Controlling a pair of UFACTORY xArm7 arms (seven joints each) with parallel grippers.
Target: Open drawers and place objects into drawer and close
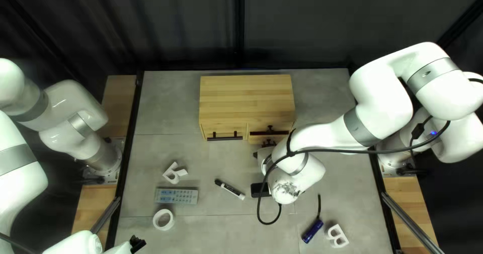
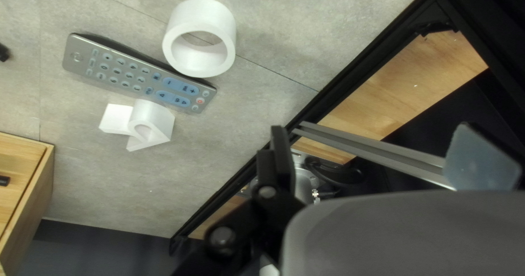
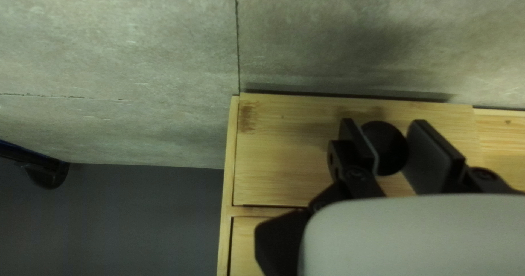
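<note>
A dark curtain (image 1: 151, 20) closes off the far edge of the grey table (image 1: 169, 106), which has black rails and wooden boards down both sides. In the top left view the wooden drawer chest (image 1: 245, 99) sits centre-far with bare surface to its left and right. The nearer half is scattered with a white block (image 1: 174, 172), a remote (image 1: 176, 196), a white ring (image 1: 163, 219), a marker (image 1: 229, 189), a blue flashlight (image 1: 312, 231) and a second white block (image 1: 336, 235). The right arm reaches in to the chest's right-hand drawers, and the left gripper (image 1: 137, 243) sits at the near left corner. In the left wrist view the left gripper (image 2: 377, 157) is spread wide and empty over the table's black edge rail. The remote (image 2: 135, 79), ring (image 2: 199, 38) and block (image 2: 137, 124) lie well ahead of it. In the right wrist view the right gripper (image 3: 387, 149) is clamped on the round black knob (image 3: 387, 138) of the lower right drawer (image 3: 287, 153). Its pale bamboo front runs along the tabletop, and whether it is pulled out I cannot tell.
</note>
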